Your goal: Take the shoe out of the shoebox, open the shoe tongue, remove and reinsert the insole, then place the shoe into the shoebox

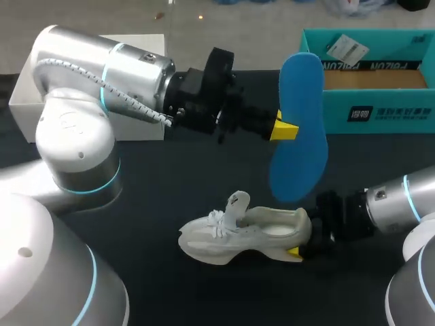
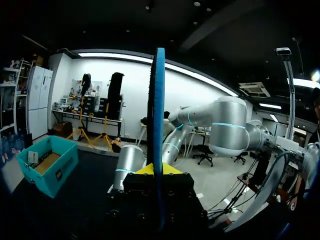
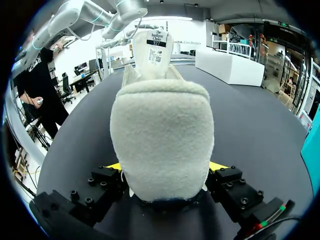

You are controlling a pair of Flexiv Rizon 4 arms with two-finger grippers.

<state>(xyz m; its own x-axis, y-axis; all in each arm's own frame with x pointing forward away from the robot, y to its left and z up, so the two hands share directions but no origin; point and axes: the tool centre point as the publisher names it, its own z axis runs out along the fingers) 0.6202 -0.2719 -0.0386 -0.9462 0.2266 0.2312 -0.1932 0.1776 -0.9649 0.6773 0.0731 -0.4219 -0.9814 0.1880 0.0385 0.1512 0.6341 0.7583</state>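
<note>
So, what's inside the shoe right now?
Only pale lining shows in the shoe; the blue insole is out, in the left end effector. The toe end is hidden under the tongue.

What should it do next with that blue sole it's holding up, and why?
Probably lower the blue insole, held aloft by the left pincer, toward the opening of the shoe: the tongue stands up and the right pincer clamps the heel.
</note>
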